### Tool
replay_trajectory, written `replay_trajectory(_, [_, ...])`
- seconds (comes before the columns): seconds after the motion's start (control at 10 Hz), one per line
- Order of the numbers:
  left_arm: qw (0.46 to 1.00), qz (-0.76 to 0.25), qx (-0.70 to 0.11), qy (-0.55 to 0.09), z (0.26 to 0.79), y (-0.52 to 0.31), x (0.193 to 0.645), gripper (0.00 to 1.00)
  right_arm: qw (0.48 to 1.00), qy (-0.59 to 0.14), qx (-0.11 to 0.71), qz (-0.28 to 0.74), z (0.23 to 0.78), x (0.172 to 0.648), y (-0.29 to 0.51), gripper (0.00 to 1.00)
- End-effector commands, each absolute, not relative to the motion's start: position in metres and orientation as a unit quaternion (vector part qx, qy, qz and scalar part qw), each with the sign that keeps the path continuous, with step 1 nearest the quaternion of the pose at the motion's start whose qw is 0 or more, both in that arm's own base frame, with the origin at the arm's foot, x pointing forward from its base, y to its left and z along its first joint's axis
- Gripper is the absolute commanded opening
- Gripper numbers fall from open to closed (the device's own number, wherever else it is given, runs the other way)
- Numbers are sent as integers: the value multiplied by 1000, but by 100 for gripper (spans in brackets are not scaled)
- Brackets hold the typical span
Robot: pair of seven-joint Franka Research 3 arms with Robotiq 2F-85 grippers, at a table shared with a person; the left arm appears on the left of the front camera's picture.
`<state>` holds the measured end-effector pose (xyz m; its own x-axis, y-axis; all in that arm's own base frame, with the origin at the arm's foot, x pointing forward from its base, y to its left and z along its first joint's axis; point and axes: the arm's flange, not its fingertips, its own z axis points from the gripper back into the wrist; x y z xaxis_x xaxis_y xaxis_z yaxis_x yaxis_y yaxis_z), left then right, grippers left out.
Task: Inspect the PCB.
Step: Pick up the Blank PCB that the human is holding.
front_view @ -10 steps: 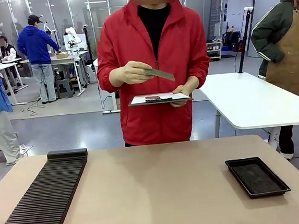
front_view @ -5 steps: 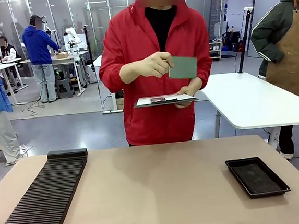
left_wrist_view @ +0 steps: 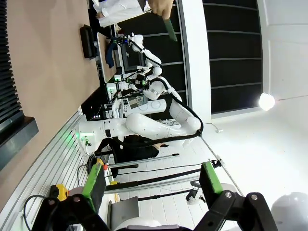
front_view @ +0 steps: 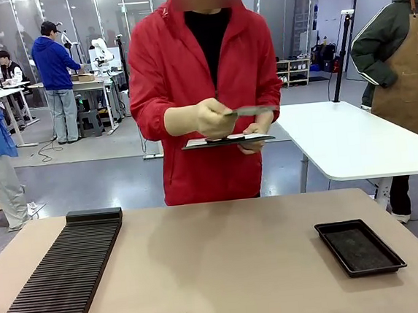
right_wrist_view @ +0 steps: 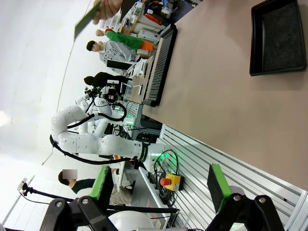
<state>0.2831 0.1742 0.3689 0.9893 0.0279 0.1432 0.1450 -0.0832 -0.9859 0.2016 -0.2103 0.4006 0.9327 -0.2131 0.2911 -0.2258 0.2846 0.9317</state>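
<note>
The thin, flat, rectangular green PCB (front_view: 254, 110) is held in the air just right of centre in the front view, nearly edge-on to the camera. It is pinched at one end by a hand (front_view: 211, 118) of the person in the red jacket (front_view: 165, 72) at the far side. It is poised just above a pale flat clipboard (front_view: 226, 139), which is supported from below by a second hand (front_view: 253, 131). The same board is seen at the top centre of the left wrist view (left_wrist_view: 169, 25) and at the upper left of the right wrist view (right_wrist_view: 86, 20). The step in hand is judged to be the person's own visual check. For it to go well, the board should be gripped by its edges only, tilted so that its face catches the light, turned so that both sides are seen, and kept over the clipboard in case it slips. The left gripper (left_wrist_view: 151, 180) and the right gripper (right_wrist_view: 159, 187) are seen with their green pads spread wide and nothing between them. They are best kept open and back from the bare tan tabletop (front_view: 226, 272) until the board is offered. The shallow black rectangular tray (front_view: 324, 228) at the lower right and the long black slotted rack (front_view: 59, 279) at the lower left are left untouched.
</note>
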Motion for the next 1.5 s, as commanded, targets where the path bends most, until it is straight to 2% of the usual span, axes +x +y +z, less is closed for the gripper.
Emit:
replay_trajectory(0.0, [675, -43, -734, -61, 369, 176, 282, 100, 777, -189, 600, 6, 402, 200, -211, 100])
replay_trajectory(0.6, [675, -43, -734, -61, 369, 176, 282, 100, 780, -183, 598, 4, 401, 202, -210, 100])
replay_trajectory(0.9, [675, -43, -734, -61, 369, 176, 282, 100, 740, -115, 663, 8, 449, 238, -175, 100])
replay_trajectory(1.0, [675, -43, -734, -61, 369, 176, 282, 100, 745, -97, 660, 8, 468, 251, -158, 100])
replay_trajectory(1.4, [675, -43, -734, -61, 369, 176, 282, 100, 710, 1, 704, 20, 523, 310, -92, 100])
